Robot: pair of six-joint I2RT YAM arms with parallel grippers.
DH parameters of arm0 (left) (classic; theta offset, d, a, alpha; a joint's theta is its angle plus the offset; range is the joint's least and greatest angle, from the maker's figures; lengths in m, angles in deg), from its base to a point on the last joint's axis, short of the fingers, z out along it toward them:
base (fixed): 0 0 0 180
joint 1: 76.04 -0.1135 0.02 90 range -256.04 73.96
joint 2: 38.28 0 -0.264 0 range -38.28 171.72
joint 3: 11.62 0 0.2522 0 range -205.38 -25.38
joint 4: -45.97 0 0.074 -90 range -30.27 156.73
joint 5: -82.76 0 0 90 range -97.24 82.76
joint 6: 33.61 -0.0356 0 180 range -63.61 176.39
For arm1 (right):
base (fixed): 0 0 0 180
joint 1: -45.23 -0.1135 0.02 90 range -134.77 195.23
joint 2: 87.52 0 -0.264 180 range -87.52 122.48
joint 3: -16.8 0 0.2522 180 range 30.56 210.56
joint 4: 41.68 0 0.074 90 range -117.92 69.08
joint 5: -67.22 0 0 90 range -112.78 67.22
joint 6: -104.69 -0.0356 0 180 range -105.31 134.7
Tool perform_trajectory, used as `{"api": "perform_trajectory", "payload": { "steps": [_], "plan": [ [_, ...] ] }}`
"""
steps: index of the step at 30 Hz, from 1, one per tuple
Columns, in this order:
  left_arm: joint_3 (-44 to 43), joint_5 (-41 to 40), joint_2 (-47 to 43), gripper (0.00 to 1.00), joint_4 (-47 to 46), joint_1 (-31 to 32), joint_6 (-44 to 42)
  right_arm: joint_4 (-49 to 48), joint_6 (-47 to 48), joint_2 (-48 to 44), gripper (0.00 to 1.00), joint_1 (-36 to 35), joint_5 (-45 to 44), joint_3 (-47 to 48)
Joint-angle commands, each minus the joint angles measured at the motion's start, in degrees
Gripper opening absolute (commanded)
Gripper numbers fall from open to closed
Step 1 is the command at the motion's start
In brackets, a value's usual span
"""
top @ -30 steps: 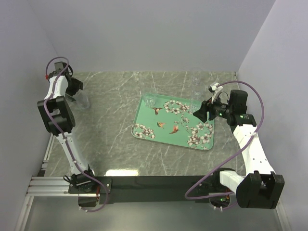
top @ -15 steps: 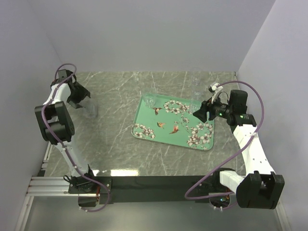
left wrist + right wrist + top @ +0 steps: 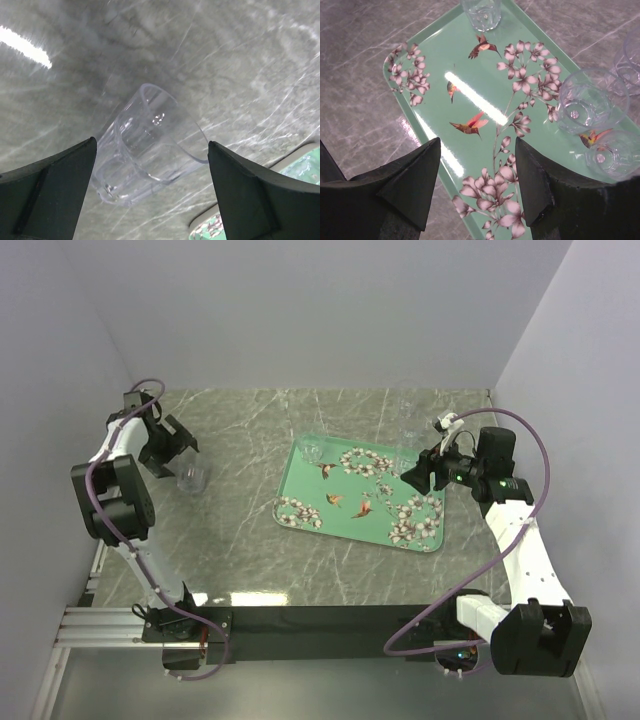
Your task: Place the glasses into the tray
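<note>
The grey marble table carries the mint-green tray (right of centre) and a clear glass.

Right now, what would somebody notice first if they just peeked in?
The mint-green tray with birds and white flowers in the middle of the grey marble table. Clear glasses stand in it, and the left tool has another glass between its open fingers, off to the tray's left.

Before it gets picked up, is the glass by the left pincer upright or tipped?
Cannot tell. The glass looks slanted between the open left pincer fingers, but the camera is angled.
</note>
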State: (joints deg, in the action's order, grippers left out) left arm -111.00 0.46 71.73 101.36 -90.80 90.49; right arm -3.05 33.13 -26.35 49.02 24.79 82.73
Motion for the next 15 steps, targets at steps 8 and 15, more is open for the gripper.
{"api": "perform_trajectory", "payload": {
  "steps": [8,15],
  "plan": [
    [-0.3,-11.0,-0.9,0.99,12.6,1.8,5.4,-1.7,-0.1,-1.6,0.68,0.5,1.4,0.0],
    [-1.4,-19.7,-3.5,0.99,14.4,3.4,2.7,-1.9,-0.4,-1.8,0.68,0.4,1.6,0.0]
  ]
}}
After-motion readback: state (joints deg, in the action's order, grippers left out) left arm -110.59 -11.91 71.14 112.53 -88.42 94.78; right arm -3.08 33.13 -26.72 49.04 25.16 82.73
